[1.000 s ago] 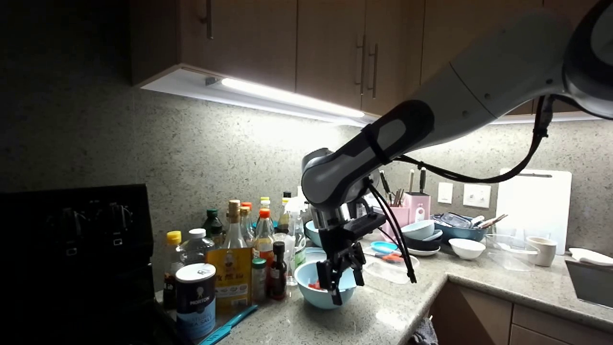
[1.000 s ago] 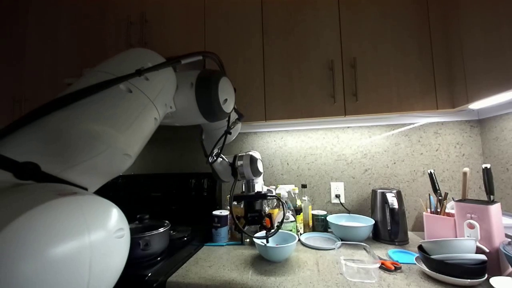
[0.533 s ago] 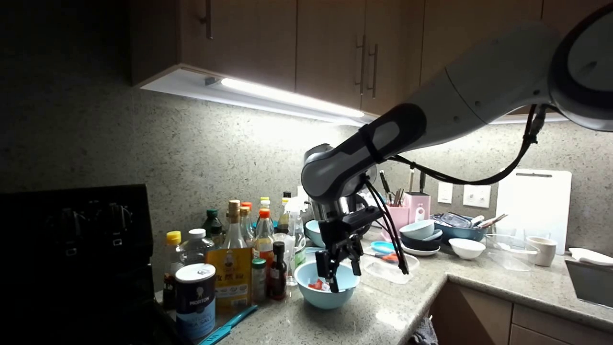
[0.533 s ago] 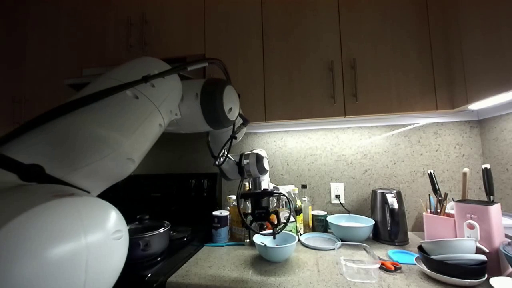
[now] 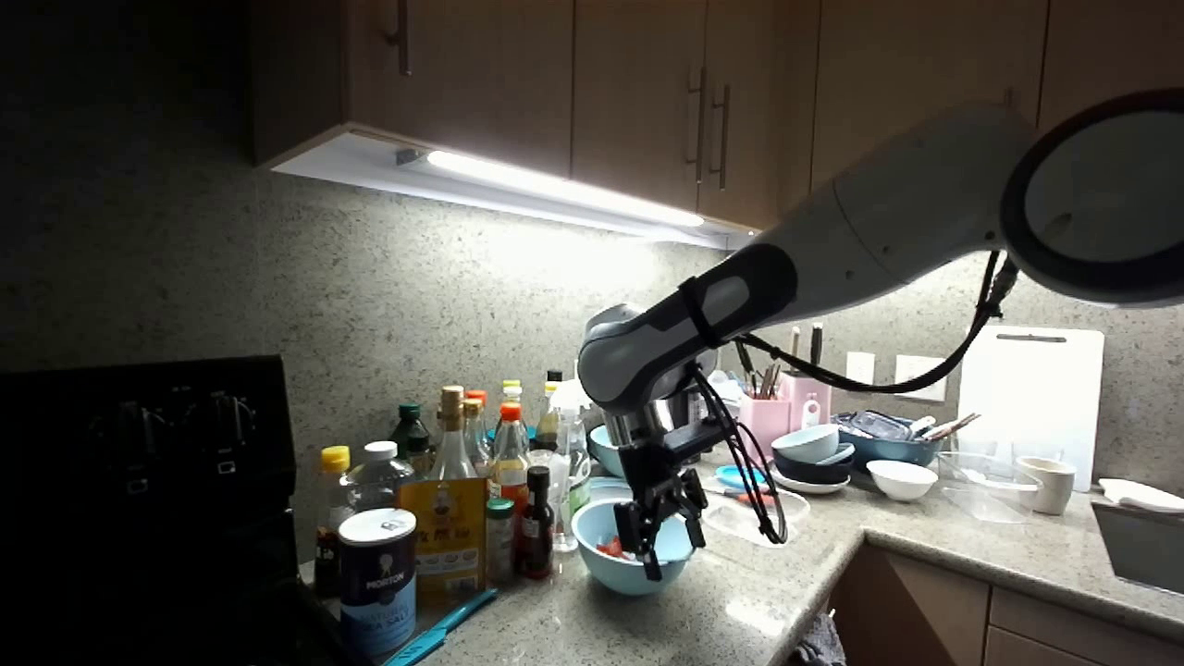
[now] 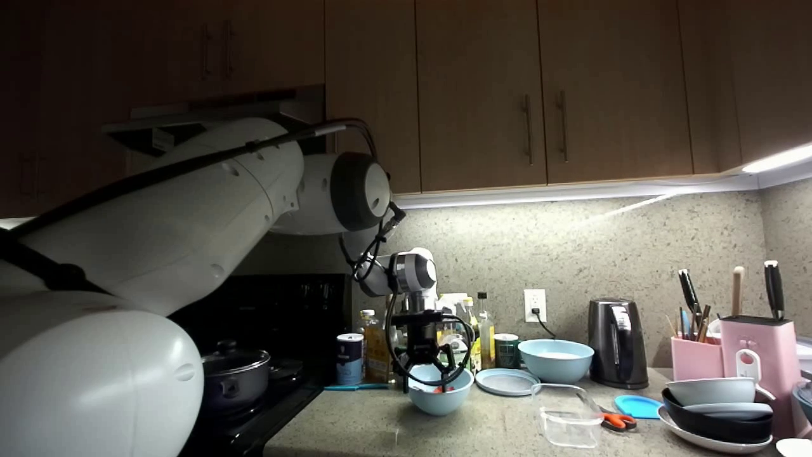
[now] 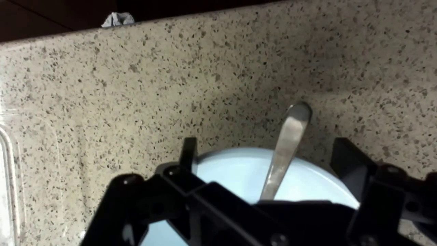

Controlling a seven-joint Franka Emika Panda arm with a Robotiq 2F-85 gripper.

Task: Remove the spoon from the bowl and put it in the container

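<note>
Wrist view shows the gripper (image 7: 266,152) spread wide and empty, presumably to straddle the spoon (image 7: 289,136), which leans in the bowl (image 7: 227,165) with its handle jutting over the rim toward the front edge of the counter (image 7: 136,85).

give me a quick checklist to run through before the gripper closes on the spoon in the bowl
1. Gripper open: ok, the fingers stand apart.
2. Bowl upright on the counter: ok.
3. Spoon lined up: ok, in the wrist view its handle shows between the fingers, sticking out past the bowl's rim.
4. Fingers low enough to catch the handle: cannot tell, no view shows that height clearly.
5. Spoon free of the red contents: cannot tell, the gripper hides its lower end in the wrist view.
6. Clear container in place: ok, it is on the counter, apart from the bowl.
</note>
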